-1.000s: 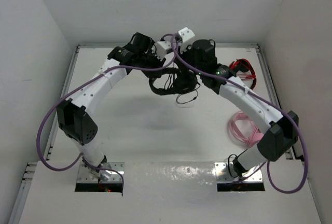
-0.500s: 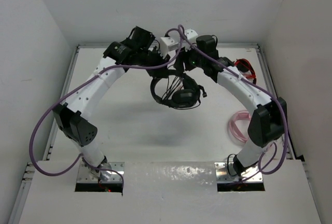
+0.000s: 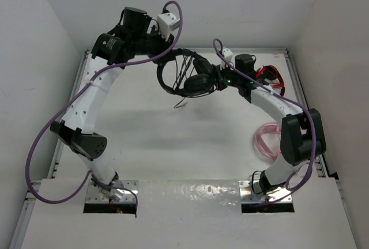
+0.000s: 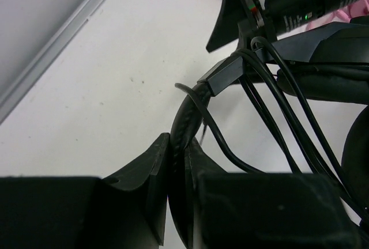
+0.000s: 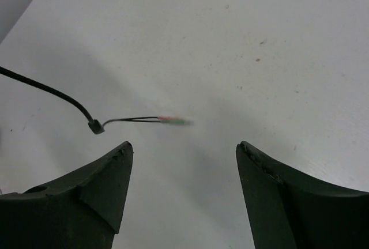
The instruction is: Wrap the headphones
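Observation:
The black headphones (image 3: 183,77) hang above the table at the back, their cable looped several times over the band (image 4: 271,87). My left gripper (image 3: 170,59) is shut on the padded headband (image 4: 185,123), which is pinched between its fingers (image 4: 155,168). My right gripper (image 3: 214,79) stands open just right of the earcup (image 3: 196,85), with nothing between its fingers (image 5: 109,174). The loose cable end (image 5: 95,125), with its red and green plugs (image 5: 173,120), dangles in front of the right jaws, apart from them.
A red headset (image 3: 271,76) lies at the back right by the table rail. A pink headset (image 3: 268,143) lies on the right, beside the right arm's elbow. White walls close in the table at the back and on both sides.
The left arm has lifted the headphones up and to the back left. The right gripper has opened, let go of the cable, and now sits beside the earcup.

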Available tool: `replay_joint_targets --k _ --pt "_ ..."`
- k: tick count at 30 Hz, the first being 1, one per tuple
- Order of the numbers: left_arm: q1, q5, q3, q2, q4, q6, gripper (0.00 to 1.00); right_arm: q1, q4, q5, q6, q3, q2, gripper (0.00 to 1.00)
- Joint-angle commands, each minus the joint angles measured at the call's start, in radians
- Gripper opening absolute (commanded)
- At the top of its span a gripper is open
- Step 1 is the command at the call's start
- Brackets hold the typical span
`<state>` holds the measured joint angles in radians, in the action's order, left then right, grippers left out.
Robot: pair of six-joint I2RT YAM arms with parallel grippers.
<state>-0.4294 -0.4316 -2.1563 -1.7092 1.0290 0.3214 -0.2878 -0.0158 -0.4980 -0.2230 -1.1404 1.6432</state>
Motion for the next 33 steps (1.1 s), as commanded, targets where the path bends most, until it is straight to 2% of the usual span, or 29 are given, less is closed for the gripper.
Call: replay_joint_targets --k 1,4,9,12,15,17,22,24,25,26,27,29,30,32,33 --pt "-0.002 0.016 -0.074 0.013 -0.047 -0.001 0.00 -0.008 -0.232 -0.132 -0.033 0.059 -0.007 0.72" --pt "0.000 0.031 -0.092 0.008 -0.056 -0.005 0.00 -0.010 -0.344 -0.195 -0.061 0.096 0.039 0.75" --pt "-0.002 0.060 -0.114 -0.006 -0.069 -0.019 0.00 -0.045 -0.672 -0.223 -0.249 0.177 0.098 0.76" --pt "-0.002 0.073 -0.120 -0.015 -0.079 -0.025 0.00 -0.076 -0.771 -0.202 -0.311 0.220 0.113 0.77" --pt "-0.002 0.073 -0.135 -0.021 -0.076 -0.025 0.00 -0.115 -0.771 -0.096 -0.309 0.219 0.147 0.77" --pt "-0.002 0.074 -0.140 -0.024 -0.073 -0.025 0.00 -0.134 -0.777 -0.058 -0.294 0.196 0.191 0.82" --pt "-0.002 0.068 -0.139 -0.024 -0.079 -0.031 0.00 -0.159 -0.751 0.128 -0.260 0.145 0.270 0.82" --pt "-0.002 0.059 -0.139 -0.026 -0.081 -0.035 0.00 -0.165 -0.693 0.153 -0.225 0.108 0.302 0.80" --pt "0.000 0.057 -0.140 -0.027 -0.081 -0.041 0.00 -0.169 -0.664 0.177 -0.201 0.082 0.311 0.75" --pt "-0.002 0.056 -0.140 -0.027 -0.081 -0.042 0.00 -0.171 -0.639 0.185 -0.200 0.071 0.319 0.63" --pt "-0.002 0.057 -0.140 -0.026 -0.087 -0.050 0.00 -0.171 -0.610 0.188 -0.211 0.064 0.332 0.35" --pt "0.001 0.083 -0.143 -0.029 -0.101 -0.067 0.00 -0.171 -0.607 0.188 -0.262 0.073 0.336 0.09" --pt "0.004 0.100 -0.145 -0.030 -0.106 -0.074 0.00 -0.171 -0.613 0.194 -0.318 0.088 0.328 0.00" --pt "0.017 0.108 -0.148 -0.032 -0.109 -0.085 0.00 -0.162 -0.689 0.232 -0.375 0.174 0.307 0.00" --pt "0.018 0.129 -0.148 -0.033 -0.100 -0.058 0.00 -0.148 -0.740 0.245 -0.456 0.215 0.282 0.00"
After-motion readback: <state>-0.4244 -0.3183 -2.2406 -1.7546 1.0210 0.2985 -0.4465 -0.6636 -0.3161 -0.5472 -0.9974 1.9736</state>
